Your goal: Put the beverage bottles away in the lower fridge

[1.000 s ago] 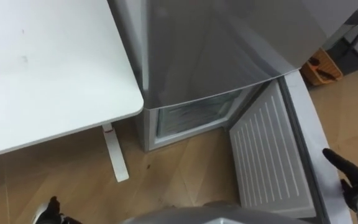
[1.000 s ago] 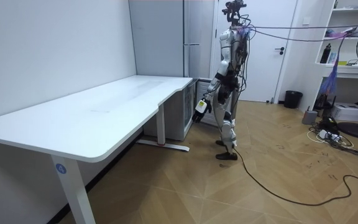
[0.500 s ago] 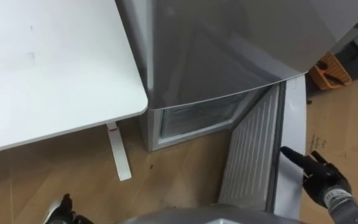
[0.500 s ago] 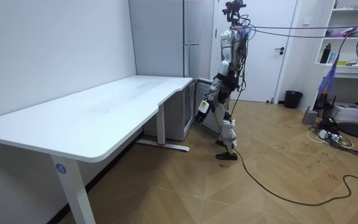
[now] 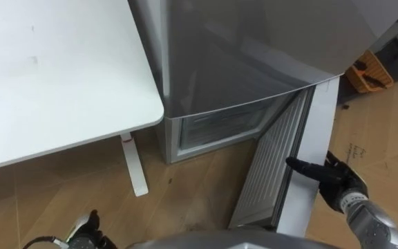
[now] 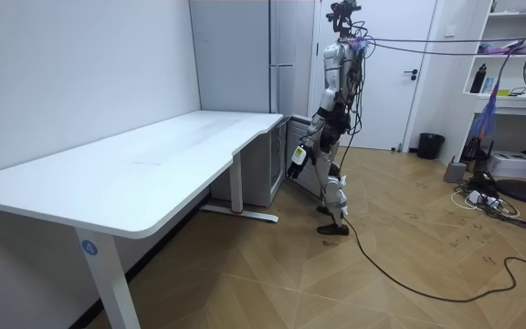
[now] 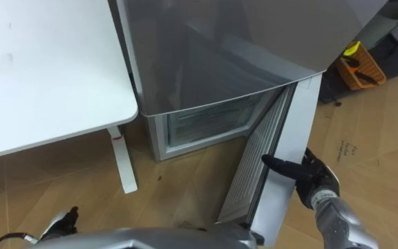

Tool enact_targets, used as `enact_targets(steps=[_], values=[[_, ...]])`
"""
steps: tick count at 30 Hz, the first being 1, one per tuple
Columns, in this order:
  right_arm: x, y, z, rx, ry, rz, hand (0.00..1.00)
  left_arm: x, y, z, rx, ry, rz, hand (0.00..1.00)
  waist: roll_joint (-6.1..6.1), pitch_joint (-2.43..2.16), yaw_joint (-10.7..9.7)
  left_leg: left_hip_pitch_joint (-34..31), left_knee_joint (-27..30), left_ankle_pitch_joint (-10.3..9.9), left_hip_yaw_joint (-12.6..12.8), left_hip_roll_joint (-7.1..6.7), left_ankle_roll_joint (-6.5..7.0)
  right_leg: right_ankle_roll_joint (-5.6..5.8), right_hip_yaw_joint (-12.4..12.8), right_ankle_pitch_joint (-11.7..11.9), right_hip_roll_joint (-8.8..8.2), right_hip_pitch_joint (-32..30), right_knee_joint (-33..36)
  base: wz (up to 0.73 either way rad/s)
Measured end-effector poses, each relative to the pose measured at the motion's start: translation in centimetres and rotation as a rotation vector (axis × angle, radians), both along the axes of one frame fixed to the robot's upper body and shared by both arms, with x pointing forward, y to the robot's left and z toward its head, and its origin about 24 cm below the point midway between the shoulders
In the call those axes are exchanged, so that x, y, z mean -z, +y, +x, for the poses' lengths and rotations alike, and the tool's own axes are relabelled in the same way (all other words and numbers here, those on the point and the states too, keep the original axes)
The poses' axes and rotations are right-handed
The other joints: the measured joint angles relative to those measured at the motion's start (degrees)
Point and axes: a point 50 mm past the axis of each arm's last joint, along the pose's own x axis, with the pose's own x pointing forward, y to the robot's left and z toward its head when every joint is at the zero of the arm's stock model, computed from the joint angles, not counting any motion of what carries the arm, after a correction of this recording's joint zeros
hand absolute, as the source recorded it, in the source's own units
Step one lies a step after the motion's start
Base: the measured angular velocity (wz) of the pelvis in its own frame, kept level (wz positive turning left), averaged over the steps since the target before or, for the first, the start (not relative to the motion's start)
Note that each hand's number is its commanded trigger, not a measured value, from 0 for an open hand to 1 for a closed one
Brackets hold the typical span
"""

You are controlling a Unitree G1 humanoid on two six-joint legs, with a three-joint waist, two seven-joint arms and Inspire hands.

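The grey fridge (image 5: 240, 48) stands right in front of me, and its lower compartment (image 5: 220, 128) is open, with a frosted drawer front showing inside. The lower door (image 5: 271, 173) hangs about half shut, its ribbed white inner face turned towards the compartment. My right hand (image 5: 330, 176) is open, with straight fingers lying against the door's outer edge. Low at the left is my left hand (image 5: 85, 234), hanging by my side (image 6: 295, 160). No drink can be seen in either hand or on the table.
A white table (image 5: 47, 69) stands at the left, touching the fridge's side, and its leg (image 5: 135, 169) stands on the wooden floor. An orange basket (image 5: 370, 72) sits on the floor beyond the fridge at the right. In the room view, open floor lies behind me.
The lower door has swung from wide open to about half shut, with my right hand moving left along with its edge. My left hand has come a little further into view.
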Motion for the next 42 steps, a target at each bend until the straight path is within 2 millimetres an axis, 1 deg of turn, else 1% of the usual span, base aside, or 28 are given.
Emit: enact_targets(steps=[1,2,3,5,8,12,15,17,18,20,21,24,26,27,28,29,30,31,32,34,35,37,40,42], values=[[-0.1,0.7,0.4,-0.014,-0.010,0.001,0.00,0.0,0.0,0.0,0.006,0.007,0.005,0.00,0.19,0.08,0.27,-0.30,-0.09,0.01,-0.23,0.07,0.02,-0.24,-0.08,0.31,0.16,-0.33,-0.06,-0.18],[-0.2,1.3,0.7,-0.018,-0.013,-0.016,0.00,0.1,-0.1,0.0,0.008,0.012,0.007,0.00,0.36,0.03,0.08,-0.77,-0.01,0.00,-0.80,0.11,0.02,-0.36,-0.26,0.47,0.15,-0.64,-0.05,-0.11],[-0.3,1.5,0.8,-0.014,-0.015,-0.022,0.00,0.1,-0.3,0.0,0.008,0.012,0.007,0.00,0.33,0.00,0.07,-0.96,0.03,0.03,-0.81,0.08,0.06,-0.39,-0.21,0.49,0.15,-0.87,0.02,0.00],[-0.5,1.7,1.0,-0.005,-0.021,-0.027,0.00,0.1,-0.7,0.2,0.022,0.009,0.002,0.00,0.54,0.08,-0.12,-1.62,0.33,0.19,-1.02,0.12,0.11,-0.58,-0.34,0.68,0.06,-1.32,0.00,0.00],[-0.5,1.9,1.1,-0.002,-0.032,-0.038,0.00,0.1,-0.9,0.7,0.061,0.007,0.008,0.00,0.70,0.06,-0.17,-2.02,0.33,0.50,-1.03,0.10,0.08,-0.77,-0.39,0.84,-0.24,-1.82,0.02,0.00],[-0.6,2.0,1.2,0.004,-0.051,-0.046,0.00,0.1,-1.4,1.4,0.081,-0.008,0.006,0.00,1.04,0.06,-0.52,-3.11,0.52,0.73,-1.51,-0.07,0.19,-0.79,-0.81,1.04,-0.47,-2.53,-0.04,0.05],[-0.7,2.2,1.3,0.018,-0.075,-0.046,0.00,0.0,-1.5,1.9,0.087,-0.017,0.004,0.00,1.40,0.04,-0.33,-4.29,0.90,0.85,-1.53,-0.07,0.35,-0.84,-0.81,1.81,-0.33,-3.23,-0.81,-0.01],[-0.9,2.2,1.6,0.078,-0.108,0.001,0.00,-0.1,-1.6,2.9,0.107,-0.023,0.006,0.00,1.43,0.01,-0.09,-6.05,1.30,1.11,-1.53,-0.16,0.67,-0.84,-1.04,2.44,-0.37,-4.88,-0.80,0.00],[-0.9,2.2,1.7,0.091,-0.115,0.012,0.00,-0.1,-1.6,3.1,0.107,-0.023,0.007,0.00,1.44,0.02,-0.09,-6.36,1.31,1.21,-1.53,-0.20,0.73,-0.86,-1.26,2.64,-0.45,-5.12,-0.83,0.00],[-0.8,2.5,2.1,0.114,-0.125,0.040,0.00,-0.1,-1.7,3.5,0.108,-0.023,0.008,0.00,1.54,0.03,-0.10,-6.59,1.31,1.37,-1.47,-0.30,0.89,-1.07,-3.13,3.00,-0.85,-5.28,-0.90,0.00],[-0.8,2.7,2.1,0.113,-0.126,0.047,0.00,-0.1,-1.7,3.6,0.108,-0.023,0.008,0.00,1.56,0.03,-0.08,-6.55,1.32,1.38,-1.46,-0.30,0.88,-1.10,-3.44,3.03,-0.91,-5.22,-0.90,0.00],[-0.8,4.5,3.0,0.069,-0.135,0.096,0.00,-0.1,-1.8,3.6,0.106,-0.022,0.009,0.00,1.65,0.09,-0.03,-6.12,1.31,1.53,-1.55,-0.16,0.73,-1.22,-3.80,3.10,-0.87,-4.79,-0.93,0.01],[-0.9,6.4,4.0,0.025,-0.147,0.141,0.00,0.0,-2.2,3.6,0.108,-0.015,-0.002,0.00,2.36,0.16,-0.08,-5.59,1.29,1.58,-2.13,-0.06,0.63,-1.23,-5.09,3.09,-0.96,-3.98,-1.11,0.12],[-1.0,6.7,4.2,0.017,-0.151,0.157,0.00,0.1,-2.4,3.6,0.110,-0.015,-0.007,0.00,2.65,0.13,-0.08,-5.55,1.29,1.59,-2.45,-0.08,0.61,-1.24,-5.30,3.08,-1.07,-3.75,-1.23,0.19],[-1.2,7.5,4.7,-0.007,-0.163,0.185,0.00,0.1,-2.9,3.7,0.114,-0.017,-0.015,0.00,2.86,-0.03,0.23,-5.56,1.20,1.66,-2.71,-0.20,0.65,-1.35,-5.81,3.00,-1.45,-3.57,-1.42,0.15],[-1.5,8.5,5.5,-0.026,-0.178,0.229,0.00,0.1,-3.2,3.9,0.114,-0.020,-0.023,0.00,3.17,0.05,0.71,-5.65,0.97,1.92,-2.82,-0.37,0.71,-1.36,-6.13,3.00,-1.57,-3.52,-1.77,0.10],[-1.6,9.1,5.8,-0.036,-0.185,0.255,0.00,0.1,-3.3,4.0,0.114,-0.023,-0.026,0.00,3.28,0.12,1.10,-5.65,0.83,2.06,-2.85,-0.44,0.72,-1.37,-6.31,3.00,-1.63,-3.54,-1.83,0.11],[-1.8,10.4,6.3,-0.081,-0.193,0.300,0.00,0.1,-3.4,4.2,0.113,-0.028,-0.030,0.00,3.31,0.17,1.68,-5.81,0.66,2.30,-3.28,-0.95,0.71,-1.45,-6.69,2.92,-1.77,-3.63,-1.86,0.21],[-2.2,12.0,6.9,-0.131,-0.206,0.355,0.00,0.1,-3.7,4.5,0.108,-0.034,-0.038,0.00,3.22,0.22,2.11,-6.04,0.41,2.59,-4.10,-1.15,0.77,-1.46,-7.26,2.73,-2.00,-3.69,-1.96,0.28],[-2.7,13.9,7.6,-0.191,-0.211,0.414,0.00,0.0,-3.9,5.1,0.110,-0.046,-0.046,0.00,3.12,0.27,2.97,-6.27,0.25,3.08,-5.15,-1.29,0.88,-1.47,-8.20,2.64,-2.37,-3.77,-2.04,0.34],[-2.4,14.5,7.6,-0.179,-0.195,0.429,0.00,0.0,-3.8,5.2,0.113,-0.048,-0.043,0.00,2.91,0.34,3.00,-6.58,0.26,3.28,-5.81,-1.29,0.98,-1.42,-8.86,2.61,-2.62,-3.86,-2.07,0.28],[-2.1,14.9,7.8,-0.205,-0.168,0.432,0.00,0.0,-3.9,5.3,0.107,-0.049,-0.050,0.00,3.05,0.46,3.05,-6.71,0.18,3.36,-6.04,-1.35,1.11,-1.29,-9.27,2.55,-2.80,-3.81,-2.22,0.12],[-2.0,14.8,7.9,-0.224,-0.156,0.434,0.00,-0.1,-3.9,5.4,0.101,-0.050,-0.060,0.00,3.12,0.50,3.13,-7.56,-0.03,3.45,-6.72,-1.89,1.26,-0.99,-9.55,2.68,-2.74,-3.92,-2.87,0.08],[-1.9,14.9,7.9,-0.231,-0.147,0.436,0.00,-0.1,-3.9,5.5,0.103,-0.048,-0.067,0.00,3.19,0.53,3.44,-7.70,-0.07,3.48,-6.74,-1.92,1.30,-0.98,-9.61,2.68,-2.70,-4.14,-2.87,0.02]])
